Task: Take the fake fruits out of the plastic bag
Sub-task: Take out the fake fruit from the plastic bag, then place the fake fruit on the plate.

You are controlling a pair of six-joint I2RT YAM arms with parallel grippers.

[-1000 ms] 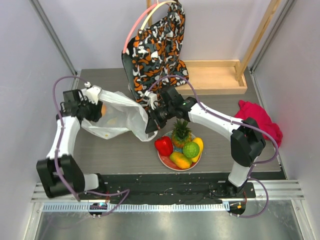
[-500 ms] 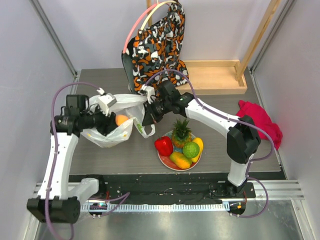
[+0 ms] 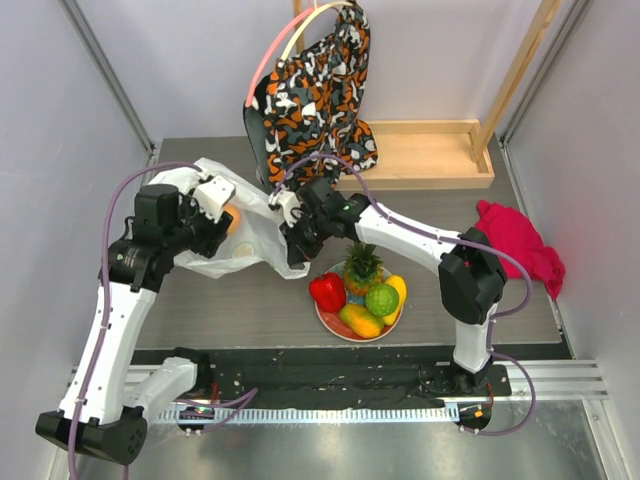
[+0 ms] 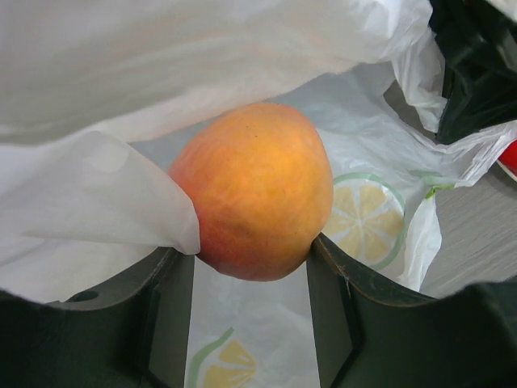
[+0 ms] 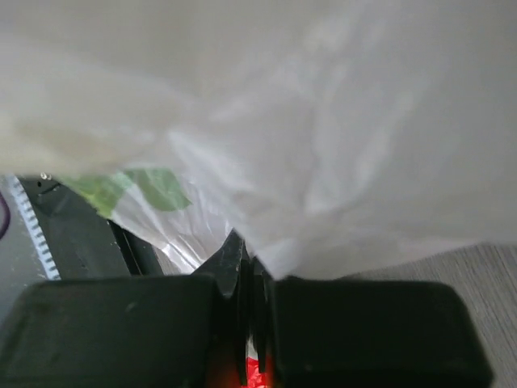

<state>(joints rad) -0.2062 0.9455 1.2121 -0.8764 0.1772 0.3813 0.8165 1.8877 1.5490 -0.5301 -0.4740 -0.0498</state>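
Left gripper (image 4: pixel 246 260) clamped on the peach-orange fruit (image 4: pixel 254 190) inside the plastic bag (image 3: pixel 258 232), while the right gripper (image 5: pixel 244 263) pinches the bag's film.

The fruit sits squarely between the left fingers, a fold of bag film draped over the finger on one side and the lemon-print bag wall just beyond the tips. This looks like a grip made to draw the fruit out through the mouth. The left arm stands raised, elbow bent, wrist angled into the opening. The right arm reaches across, forearm low, its jaws pressed together on a gather of film at their tips, apparently to hold the bag back. Just beside that gripper, toward the arm bases, the plate (image 3: pixel 324 322) already carries the pineapple (image 3: pixel 362 268), red piece (image 3: pixel 327 291), lime (image 3: pixel 382 299) and mango (image 3: pixel 362 320).
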